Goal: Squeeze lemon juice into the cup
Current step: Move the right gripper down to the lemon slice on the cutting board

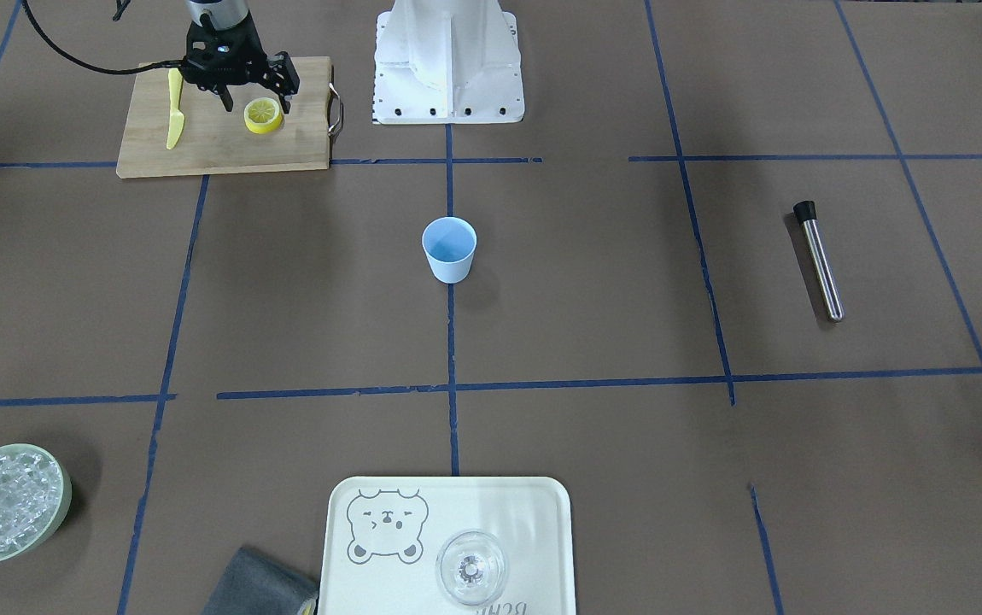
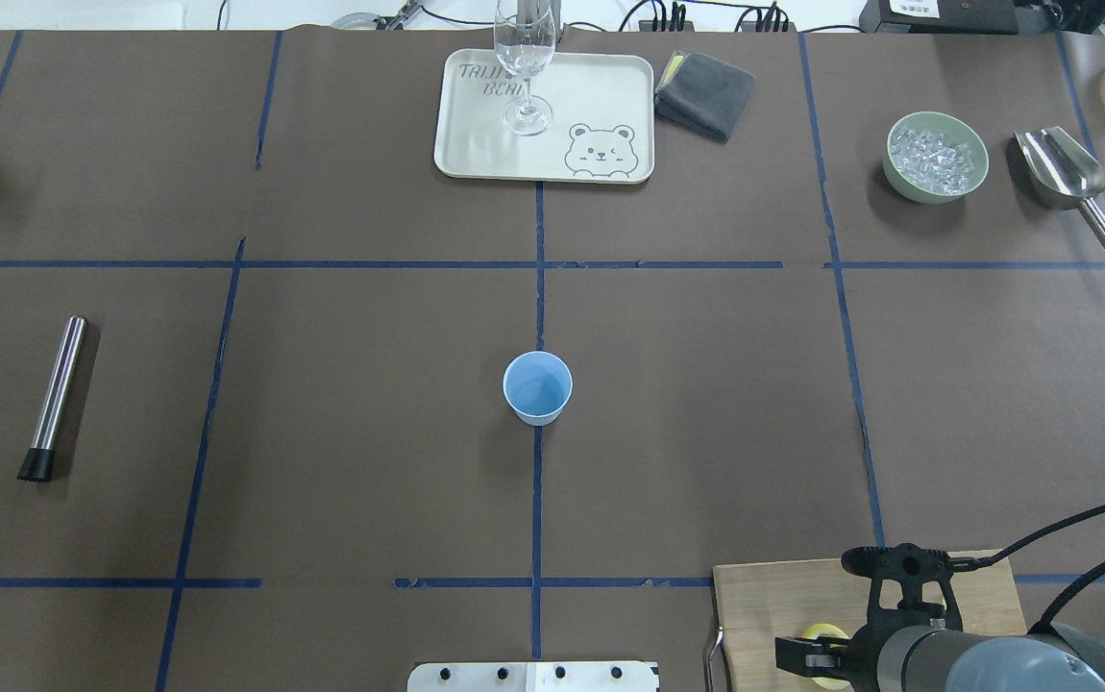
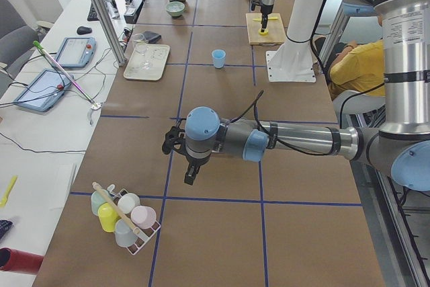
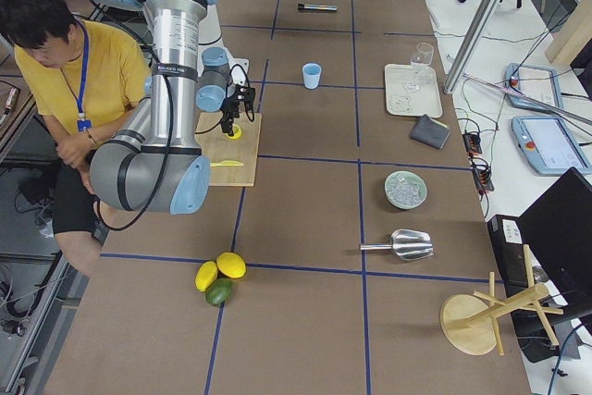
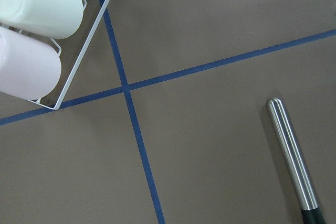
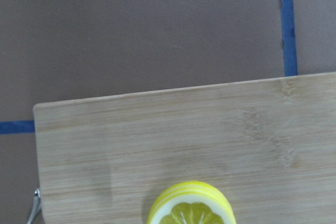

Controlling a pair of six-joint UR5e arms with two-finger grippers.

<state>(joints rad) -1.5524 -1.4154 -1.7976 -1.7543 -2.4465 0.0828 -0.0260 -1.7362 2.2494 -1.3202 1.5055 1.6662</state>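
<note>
Noted lemon (image 1: 263,115) upper left of front view, on board (image 1: 218,149), between tips of released right hand (image 1: 256,107). Cup (image 1: 449,248) mid-frame, well apart. Left hand (image 3: 173,144) open, empty.

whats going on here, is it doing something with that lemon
The right gripper is open over the lemon slice on the cutting board, with a finger on either side, not yet gripping it. The blue cup stands empty in the middle of the table. The left gripper hangs over the table's other end, away from both.
</note>
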